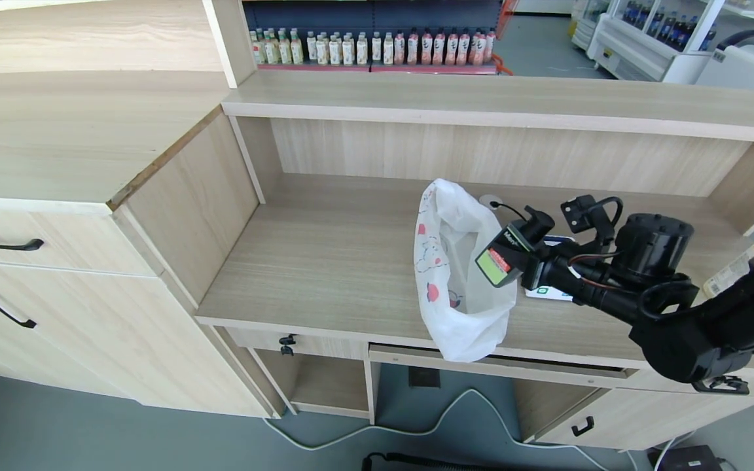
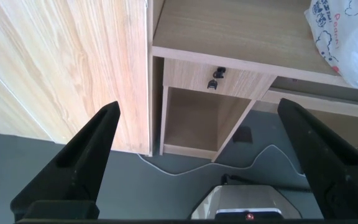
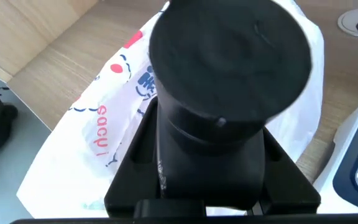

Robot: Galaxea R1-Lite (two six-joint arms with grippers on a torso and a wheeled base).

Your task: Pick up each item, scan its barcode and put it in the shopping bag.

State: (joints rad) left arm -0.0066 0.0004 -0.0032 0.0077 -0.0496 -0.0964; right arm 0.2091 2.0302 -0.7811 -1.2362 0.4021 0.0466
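Note:
My right gripper (image 1: 537, 265) is shut on a black bottle (image 1: 513, 252) with a green and red label, held tilted right at the mouth of the white printed shopping bag (image 1: 455, 261). In the right wrist view the black bottle (image 3: 229, 62) stands between the fingers of the right gripper (image 3: 210, 168), with the shopping bag (image 3: 104, 130) just beyond it. My left gripper (image 2: 197, 109) hangs open with nothing in it, low in front of the counter, above the grey floor. A corner of the shopping bag (image 2: 347, 37) shows on the counter above it.
A white device with a screen (image 1: 550, 292) lies on the counter beside the bag, under my right arm. A packet (image 1: 730, 275) lies at the far right. A cable hole (image 1: 491, 199) sits behind the bag. Drawers, a small lock (image 2: 215, 78) and floor cables lie below.

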